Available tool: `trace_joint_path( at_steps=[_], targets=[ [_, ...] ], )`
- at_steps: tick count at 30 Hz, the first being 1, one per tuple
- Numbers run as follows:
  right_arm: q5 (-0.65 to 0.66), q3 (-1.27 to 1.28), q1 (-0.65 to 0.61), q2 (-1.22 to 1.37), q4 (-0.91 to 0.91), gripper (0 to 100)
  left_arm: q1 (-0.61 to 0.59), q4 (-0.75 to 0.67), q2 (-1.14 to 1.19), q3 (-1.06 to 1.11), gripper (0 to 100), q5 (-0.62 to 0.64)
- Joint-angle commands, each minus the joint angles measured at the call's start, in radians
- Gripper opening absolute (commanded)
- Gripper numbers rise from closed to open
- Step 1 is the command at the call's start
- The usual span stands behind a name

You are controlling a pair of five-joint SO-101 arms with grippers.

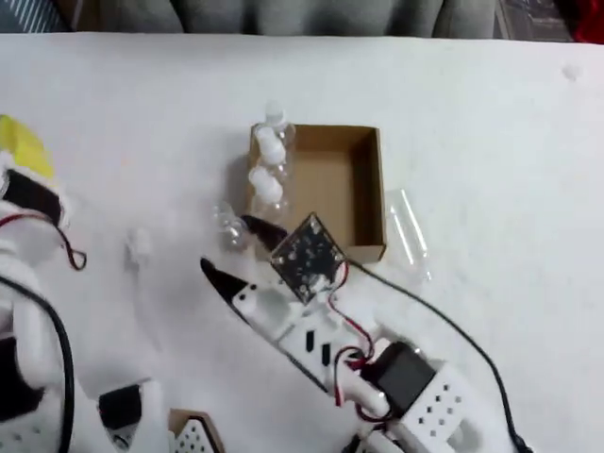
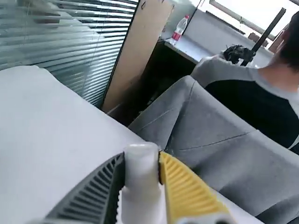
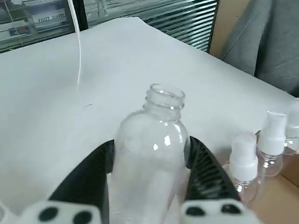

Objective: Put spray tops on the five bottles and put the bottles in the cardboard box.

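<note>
The uncapped bottle [image 3: 149, 140] stands upright in my right fingers [image 3: 205, 172], which are clamped on its clear body from both sides below the shoulder; its threaded neck is open and points up. From above it sits just beside the cardboard box [image 1: 370, 189], at about 8 o'clock of it. I judge it light, thin-walled and slick; squeezed hard it would buckle or pop out, so the wide body is the right place to hold, leaving the neck free.

The spray top [image 2: 140, 177] is pinched between my left fingers [image 2: 187, 186], one dark and one yellow, tight on its white stem; that arm is far off at 9 o'clock of the tabletop [image 1: 472, 113], well apart from the bottle. The top is small, stiff and light; gripped on the collar it should turn without slipping.

Three capped bottles [image 1: 269, 151] line the box's 9 o'clock wall, inside as far as I can tell; a fifth bottle [image 1: 408, 231] lies on its side just beside the box at 4 o'clock, bare-necked I think. A small white piece [image 1: 140, 243], perhaps another top, lies out at 8 o'clock of the box.
</note>
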Motion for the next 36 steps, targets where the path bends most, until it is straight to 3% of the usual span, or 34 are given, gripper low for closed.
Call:
trace_joint_path(
  at_steps=[1,9,15,18,26,31,36],
  targets=[
    [-0.011,0.107,-0.05,-0.082,-0.133,1.6,0.001,-0.101,-0.047,-0.055,2,0.015],
    [-0.011,0.259,-0.097,-0.246,-0.176,1.6,0.165,-0.181,-0.048,-0.057,2,0.015],
    [-0.011,0.371,-0.185,-0.377,-0.176,1.6,0.292,-0.109,-0.056,-0.061,2,0.063],
    [-0.008,0.4,-0.245,-0.409,-0.176,1.6,0.298,-0.106,-0.056,-0.057,2,0.132],
    [-0.006,0.411,-0.26,-0.407,-0.177,1.6,0.298,-0.035,-0.162,-0.054,2,0.133],
    [-0.008,0.411,-0.26,-0.407,-0.177,1.6,0.298,-0.032,-0.245,-0.031,2,0.029],
    [-0.008,0.411,-0.26,-0.407,-0.177,1.6,0.298,-0.034,-0.275,0.055,2,0.009]
  ],
)
